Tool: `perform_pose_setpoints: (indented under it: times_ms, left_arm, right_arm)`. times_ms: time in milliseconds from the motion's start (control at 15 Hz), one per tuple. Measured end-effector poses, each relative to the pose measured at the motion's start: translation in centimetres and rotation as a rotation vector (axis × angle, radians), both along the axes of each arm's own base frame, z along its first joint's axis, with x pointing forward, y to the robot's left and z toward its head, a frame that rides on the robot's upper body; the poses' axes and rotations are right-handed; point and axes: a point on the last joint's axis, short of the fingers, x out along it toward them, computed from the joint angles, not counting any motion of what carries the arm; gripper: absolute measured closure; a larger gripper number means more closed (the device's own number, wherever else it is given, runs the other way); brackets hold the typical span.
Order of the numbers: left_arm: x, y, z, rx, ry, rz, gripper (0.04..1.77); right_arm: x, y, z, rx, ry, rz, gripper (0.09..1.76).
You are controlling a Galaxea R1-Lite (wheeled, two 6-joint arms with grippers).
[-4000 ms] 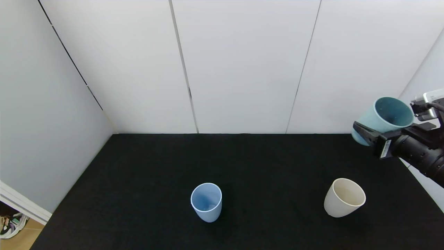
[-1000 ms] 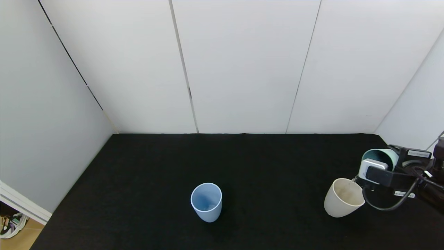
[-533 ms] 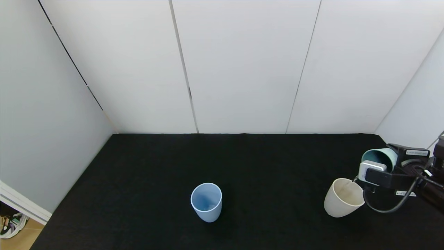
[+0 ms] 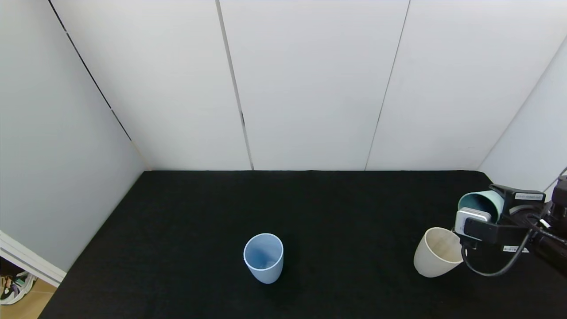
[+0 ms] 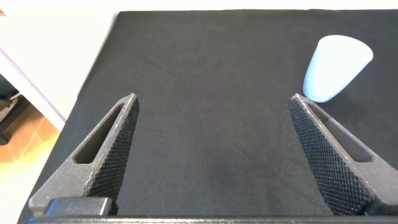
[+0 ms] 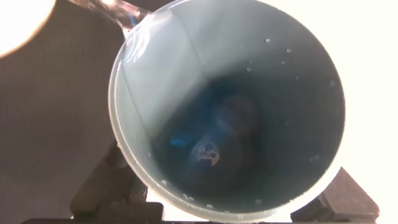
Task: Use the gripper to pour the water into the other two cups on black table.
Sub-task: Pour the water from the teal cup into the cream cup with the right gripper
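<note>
My right gripper (image 4: pixel 487 209) is shut on the teal-green cup (image 4: pixel 480 204) and holds it tipped on its side, mouth toward the cream-beige cup (image 4: pixel 438 252) on the black table (image 4: pixel 310 212). In the right wrist view the teal cup (image 6: pixel 230 106) fills the picture. A thin stream of water (image 6: pixel 118 11) leaves its rim toward the cream cup (image 6: pixel 18 22). The pale blue cup (image 4: pixel 263 258) stands upright mid-table. It also shows in the left wrist view (image 5: pixel 336 68). My left gripper (image 5: pixel 211 155) is open and empty above bare table, apart from that cup.
White wall panels (image 4: pixel 310 88) close off the table's back and sides. The table's left edge (image 4: pixel 57 288) drops to a wooden floor. The right arm's camera module and cable (image 4: pixel 474 221) hang just above the cream cup's rim.
Four seconds ago my right gripper held the teal cup high and nearly upright. It has come down beside the cream cup and tipped over. In the last second it shifted slightly left.
</note>
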Motion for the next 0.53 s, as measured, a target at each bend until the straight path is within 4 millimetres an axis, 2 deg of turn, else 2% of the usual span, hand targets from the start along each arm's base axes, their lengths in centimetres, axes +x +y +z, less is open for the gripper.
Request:
perform_pose_setpoints:
  times_ms: [200,533]
  left_arm:
    - [0.0,0.0,0.0,0.000,0.000,0.000,0.09]
    - [0.0,0.0,0.0,0.000,0.000,0.000,0.09]
  right_arm:
    - [0.0,0.6,0.1,0.048,-0.013,0.008,0.65]
    - [-0.2,2.2,0.4,0.345,-0.070,-0.026,0.65]
